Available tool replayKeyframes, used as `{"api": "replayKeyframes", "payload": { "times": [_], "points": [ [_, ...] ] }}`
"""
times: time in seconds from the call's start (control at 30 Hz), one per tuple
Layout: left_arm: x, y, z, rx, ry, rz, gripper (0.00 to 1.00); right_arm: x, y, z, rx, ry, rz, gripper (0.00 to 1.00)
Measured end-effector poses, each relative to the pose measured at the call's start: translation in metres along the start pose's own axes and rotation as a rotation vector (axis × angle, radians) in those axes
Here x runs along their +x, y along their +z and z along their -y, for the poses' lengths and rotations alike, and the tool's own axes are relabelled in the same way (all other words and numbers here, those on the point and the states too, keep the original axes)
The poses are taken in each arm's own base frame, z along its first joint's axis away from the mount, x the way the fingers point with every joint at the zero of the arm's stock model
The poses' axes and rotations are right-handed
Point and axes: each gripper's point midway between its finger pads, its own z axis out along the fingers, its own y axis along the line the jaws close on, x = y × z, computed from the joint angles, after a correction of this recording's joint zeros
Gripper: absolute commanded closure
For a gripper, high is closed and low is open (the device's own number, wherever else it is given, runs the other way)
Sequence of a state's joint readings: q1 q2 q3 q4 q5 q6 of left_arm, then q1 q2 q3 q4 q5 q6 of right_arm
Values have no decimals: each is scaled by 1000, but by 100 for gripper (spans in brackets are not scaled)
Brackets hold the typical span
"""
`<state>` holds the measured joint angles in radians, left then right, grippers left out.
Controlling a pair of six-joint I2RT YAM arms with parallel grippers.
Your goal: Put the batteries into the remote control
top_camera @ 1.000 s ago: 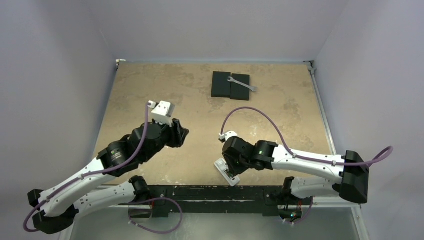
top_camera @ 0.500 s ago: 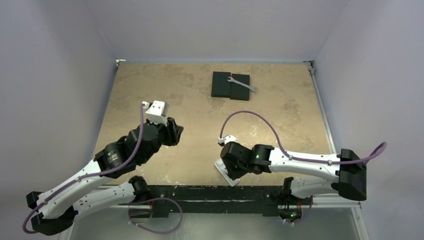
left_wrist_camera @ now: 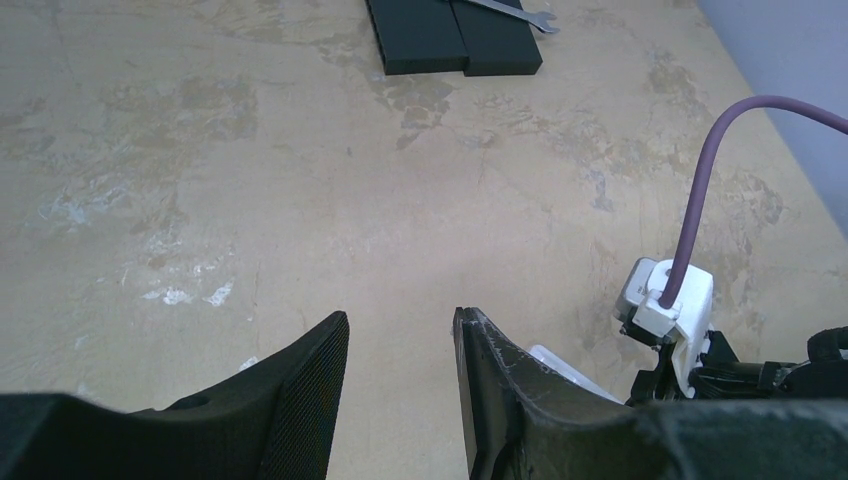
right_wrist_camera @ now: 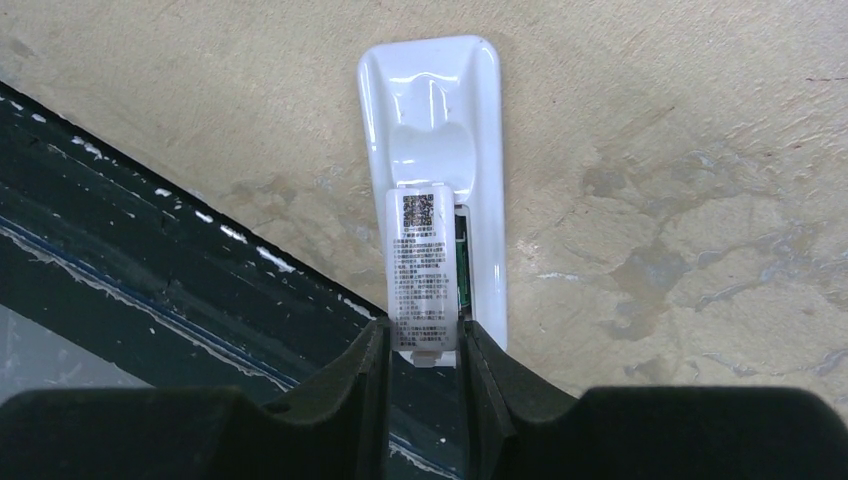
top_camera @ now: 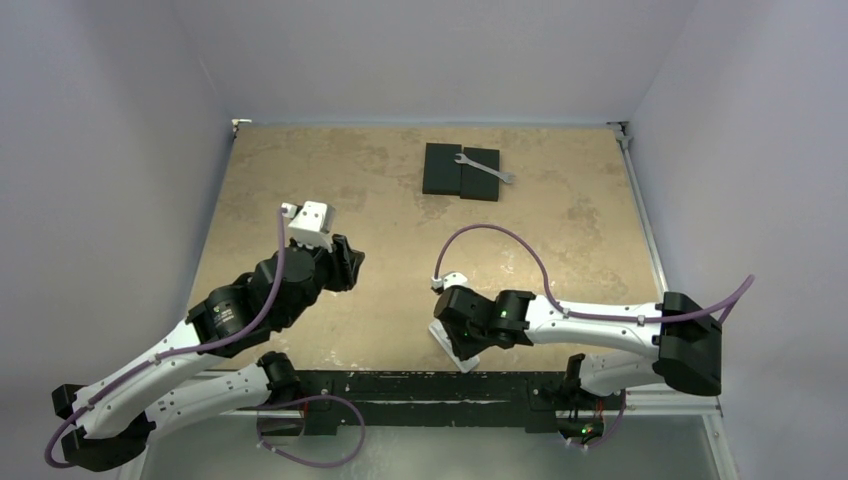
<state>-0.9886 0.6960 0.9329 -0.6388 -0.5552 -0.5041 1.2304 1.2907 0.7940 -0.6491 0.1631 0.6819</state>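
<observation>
Remote control (right_wrist_camera: 432, 110) lies back-up on the table (top_camera: 300, 170), well apart from the black blocks (top_camera: 445, 170), on their near side and by the table's dark front edge. The right gripper (right_wrist_camera: 423, 335) pinches the near end of the remote's labelled cover (right_wrist_camera: 422, 270), which sits slightly askew with a sliver of green showing along one side. The left gripper (left_wrist_camera: 400, 320), near-left of the blocks, hangs above the tabletop, jaws spread around nothing. A silver wrench (top_camera: 485, 168) rests across the blocks.
</observation>
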Motion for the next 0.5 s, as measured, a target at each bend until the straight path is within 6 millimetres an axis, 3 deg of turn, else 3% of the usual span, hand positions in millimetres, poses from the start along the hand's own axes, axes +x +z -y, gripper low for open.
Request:
{"api": "replayKeyframes", "payload": {
  "times": [0.5],
  "points": [
    [0,0,-1,-4,1,1,57,7,4,3,4,17,-5,81]
  ]
}}
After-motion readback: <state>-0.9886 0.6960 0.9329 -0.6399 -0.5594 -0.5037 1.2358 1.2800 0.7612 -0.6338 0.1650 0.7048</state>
